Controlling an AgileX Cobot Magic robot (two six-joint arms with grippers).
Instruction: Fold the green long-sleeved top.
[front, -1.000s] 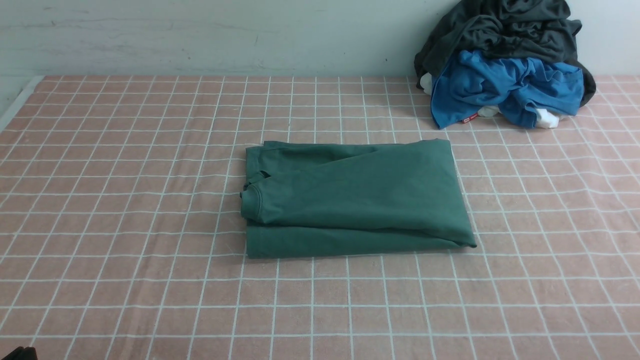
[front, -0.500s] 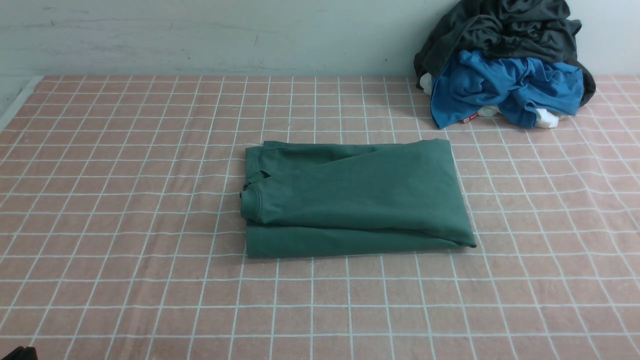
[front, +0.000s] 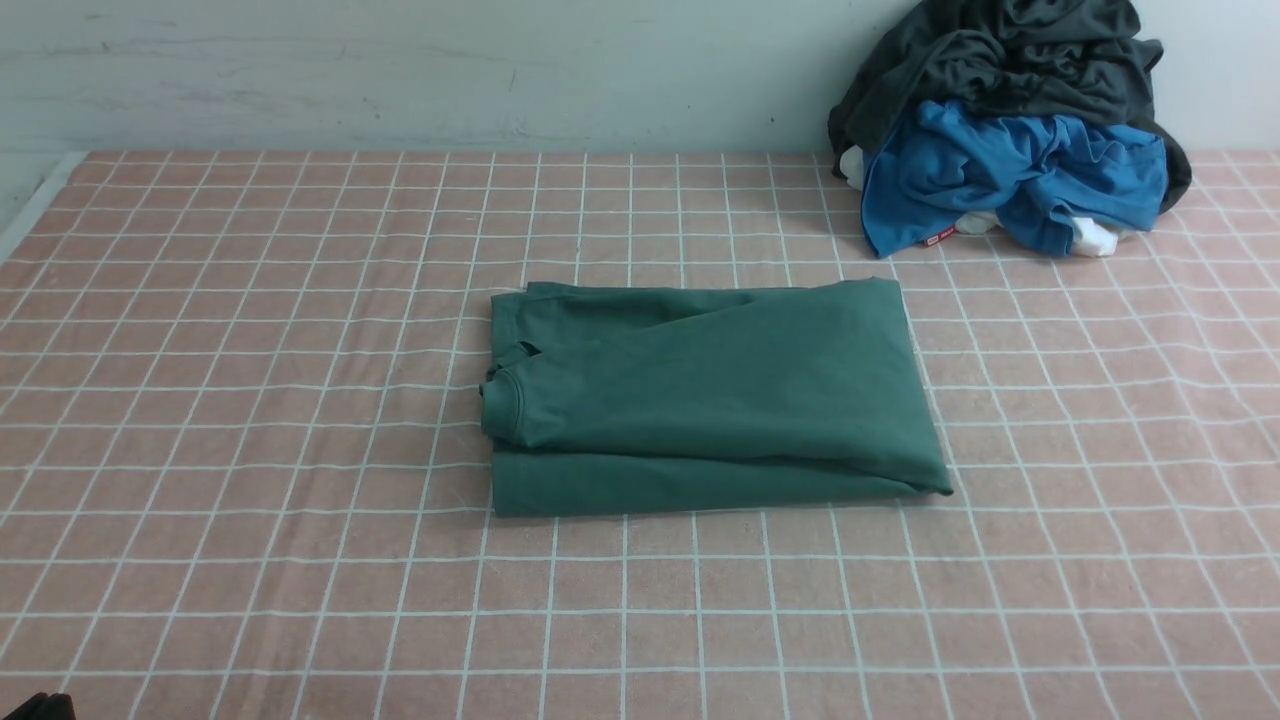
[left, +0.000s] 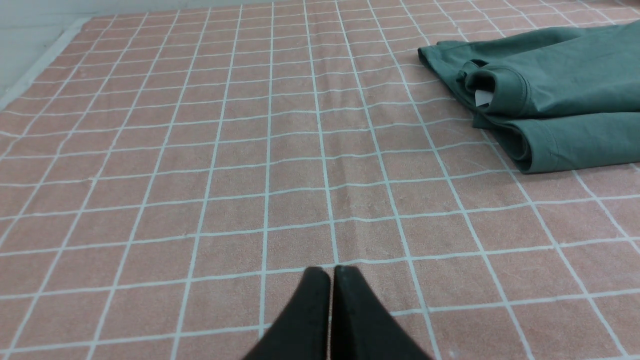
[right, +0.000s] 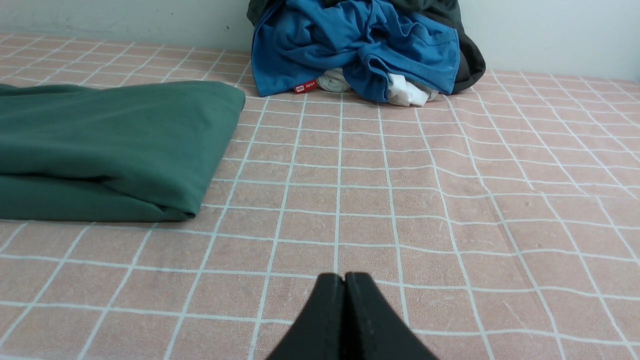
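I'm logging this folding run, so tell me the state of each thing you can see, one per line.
green long-sleeved top: folded, flat on the checked cloth
blue garment: crumpled in the pile
dark grey garment: heaped on top
left gripper: shut, empty
right gripper: shut, empty

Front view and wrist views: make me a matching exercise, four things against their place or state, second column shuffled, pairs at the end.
Things:
1. dark green cotton long-sleeved top
2. bright blue crumpled garment
3. dark grey-black garment
4. left gripper

Places or states:
A. heaped on top of the pile against the wall
B. shut, holding nothing
C. folded flat mid-table
D. far right, under the dark one

Pairs: 1-C, 2-D, 3-A, 4-B
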